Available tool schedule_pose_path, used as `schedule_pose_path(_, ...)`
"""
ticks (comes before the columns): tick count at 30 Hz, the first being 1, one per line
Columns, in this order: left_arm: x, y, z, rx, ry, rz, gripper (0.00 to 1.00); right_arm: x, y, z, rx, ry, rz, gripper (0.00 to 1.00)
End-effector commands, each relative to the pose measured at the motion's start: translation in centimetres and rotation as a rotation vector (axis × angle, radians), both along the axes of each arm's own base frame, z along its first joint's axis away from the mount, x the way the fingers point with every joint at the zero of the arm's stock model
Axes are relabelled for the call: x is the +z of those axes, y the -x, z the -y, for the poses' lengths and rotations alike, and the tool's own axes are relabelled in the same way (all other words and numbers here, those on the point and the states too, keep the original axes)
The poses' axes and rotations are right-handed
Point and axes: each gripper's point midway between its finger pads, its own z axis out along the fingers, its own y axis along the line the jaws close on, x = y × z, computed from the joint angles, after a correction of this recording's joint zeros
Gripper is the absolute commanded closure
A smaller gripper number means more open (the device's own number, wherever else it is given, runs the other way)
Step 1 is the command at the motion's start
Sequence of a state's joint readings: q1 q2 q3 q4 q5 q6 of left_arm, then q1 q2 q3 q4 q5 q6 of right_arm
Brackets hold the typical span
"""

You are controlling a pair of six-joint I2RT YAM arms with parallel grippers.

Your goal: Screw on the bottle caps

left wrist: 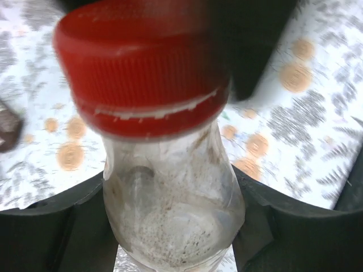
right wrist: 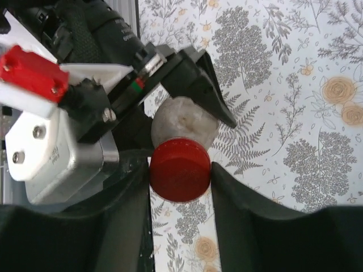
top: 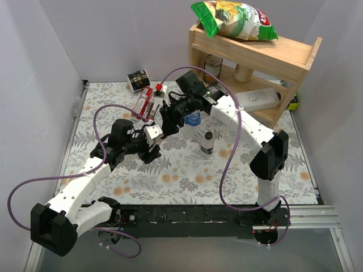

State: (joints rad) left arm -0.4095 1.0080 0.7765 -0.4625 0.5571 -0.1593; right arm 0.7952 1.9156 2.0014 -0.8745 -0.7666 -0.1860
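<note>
My left gripper (left wrist: pixel 173 226) is shut on the body of a small clear bottle (left wrist: pixel 170 209) and holds it tilted above the table. The red cap (left wrist: pixel 142 73) sits on its neck. In the right wrist view, my right gripper (right wrist: pixel 180 181) is opening around the red cap (right wrist: pixel 180 170), with the bottle's shoulder (right wrist: pixel 184 122) just beyond it. In the top view both grippers meet left of centre, the left gripper (top: pixel 156 136) and the right gripper (top: pixel 169 124). A bottle with a black cap (top: pixel 207 141) stands at centre. A bottle with a blue cap (top: pixel 193 119) stands partly hidden behind the right arm.
A wooden shelf (top: pixel 283 56) at the back right holds a chips bag (top: pixel 235 20) and cans (top: pixel 213 67). A white jug (top: pixel 258 99) lies on its lower board. Red-and-black packets (top: pixel 144 103) and a black tin (top: pixel 137 80) lie at the back left.
</note>
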Motion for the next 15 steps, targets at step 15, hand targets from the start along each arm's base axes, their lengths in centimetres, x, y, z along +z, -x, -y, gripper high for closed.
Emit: schedule_pose_path(15, 3.5, 4.2, 3.3, -0.311, 0.178, -0.098, 1.00, 6.6, -0.1, 4.6, 0.133, -0.245, 0.424, 0.07)
